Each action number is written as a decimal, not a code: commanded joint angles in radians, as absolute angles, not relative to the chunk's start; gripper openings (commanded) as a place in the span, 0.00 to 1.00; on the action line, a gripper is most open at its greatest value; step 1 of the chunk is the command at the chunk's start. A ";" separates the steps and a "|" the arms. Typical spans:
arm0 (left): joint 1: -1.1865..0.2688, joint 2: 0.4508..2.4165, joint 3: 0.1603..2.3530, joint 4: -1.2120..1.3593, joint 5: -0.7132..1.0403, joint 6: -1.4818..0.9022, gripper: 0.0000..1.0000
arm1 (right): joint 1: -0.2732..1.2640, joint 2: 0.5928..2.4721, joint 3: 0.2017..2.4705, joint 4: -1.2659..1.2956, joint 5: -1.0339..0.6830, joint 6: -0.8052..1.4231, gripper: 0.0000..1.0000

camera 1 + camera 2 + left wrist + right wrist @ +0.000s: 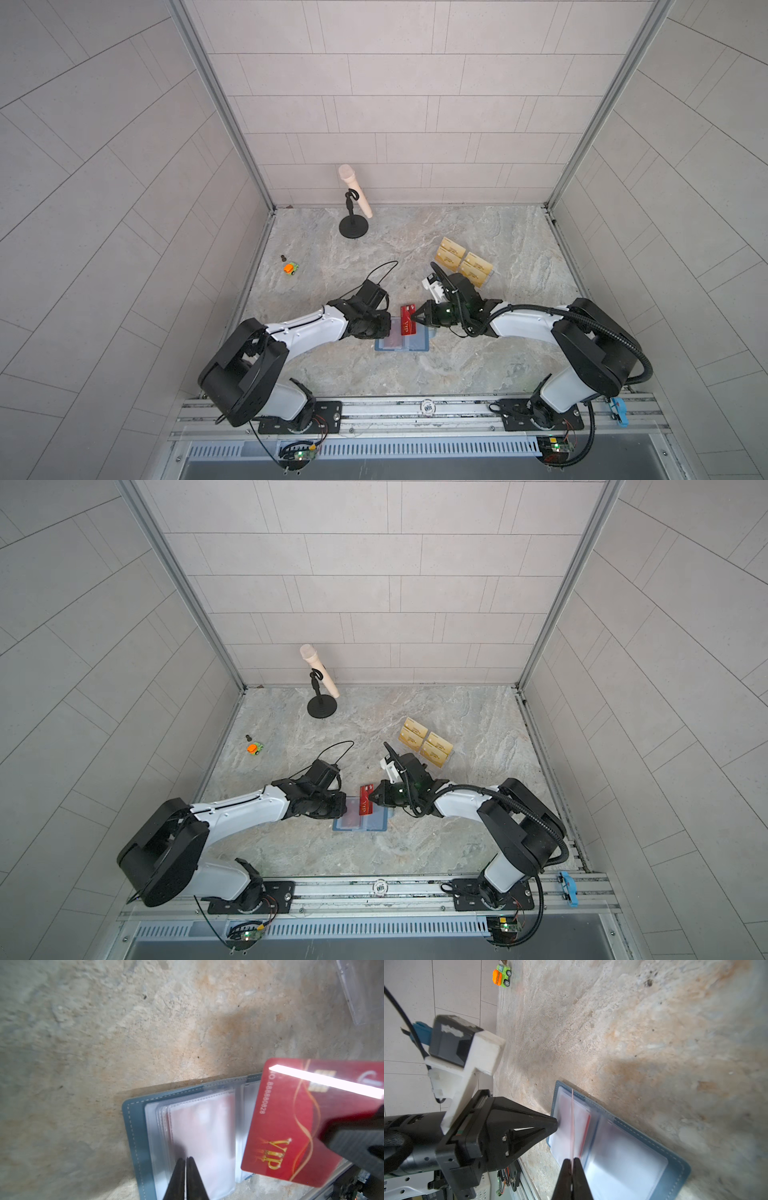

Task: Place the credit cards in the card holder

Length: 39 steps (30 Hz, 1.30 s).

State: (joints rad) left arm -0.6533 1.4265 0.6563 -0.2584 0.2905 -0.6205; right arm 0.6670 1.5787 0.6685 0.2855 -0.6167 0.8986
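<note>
Clamps a glossy red card [291, 1122], gold VIP lettering and swirls, between tightly closed right fingers [579, 1180], just over the open slate-blue card holder [135, 1130] lying flat on the surface [457, 361]. Presses left fingers [194, 1178] together against its clear sleeves [199, 1126].

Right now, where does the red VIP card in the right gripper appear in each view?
In a top view: red card below centre, over the card holder.
In a top view: red card below centre, over the card holder.
Left wrist: red card face-on, overlapping the card holder's sleeves.
Right wrist: red card edge-on, a thin line from the right gripper.
Shared landmark: the card holder's blue cover.
</note>
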 commanded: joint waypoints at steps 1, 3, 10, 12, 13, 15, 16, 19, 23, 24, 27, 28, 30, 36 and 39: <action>-0.658 1.437 0.666 -0.267 0.282 -0.611 0.10 | 0.666 1.595 0.657 0.296 -0.596 0.896 0.00; -0.658 1.439 0.666 -0.271 0.279 -0.611 0.10 | 0.666 1.594 0.655 0.286 -0.592 0.891 0.00; -0.658 1.437 0.667 -0.278 0.275 -0.614 0.10 | 0.666 1.598 0.637 0.319 -0.605 0.915 0.00; -0.658 1.438 0.666 -0.280 0.272 -0.615 0.10 | 0.668 1.606 0.637 0.323 -0.608 0.917 0.00; -0.658 1.439 0.667 -0.280 0.272 -0.615 0.10 | 0.668 1.610 0.635 0.328 -0.607 0.917 0.00; -0.658 1.438 0.669 -0.281 0.272 -0.615 0.11 | 0.667 1.614 0.633 0.338 -0.610 0.925 0.00; -0.658 1.438 0.669 -0.284 0.272 -0.615 0.11 | 0.668 1.619 0.630 0.351 -0.616 0.932 0.00; -0.658 1.436 0.667 -0.285 0.270 -0.616 0.11 | 0.668 1.624 0.629 0.367 -0.627 0.946 0.00; -0.658 1.436 0.668 -0.284 0.269 -0.615 0.11 | 0.668 1.615 0.629 0.362 -0.634 0.950 0.00; -0.658 1.437 0.667 -0.282 0.269 -0.616 0.11 | 0.667 1.614 0.633 0.354 -0.634 0.948 0.00; -0.658 1.440 0.671 -0.282 0.269 -0.617 0.11 | 0.669 1.601 0.634 0.334 -0.628 0.940 0.00; -0.658 1.440 0.670 -0.282 0.270 -0.617 0.11 | 0.668 1.592 0.636 0.321 -0.624 0.936 0.00; -0.658 1.438 0.669 -0.282 0.270 -0.617 0.11 | 0.666 1.579 0.638 0.306 -0.623 0.934 0.00; -0.658 1.437 0.665 -0.283 0.269 -0.618 0.12 | 0.666 1.569 0.643 0.280 -0.624 0.934 0.00; -0.658 1.436 0.665 -0.284 0.268 -0.618 0.12 | 0.666 1.571 0.635 0.304 -0.627 0.953 0.00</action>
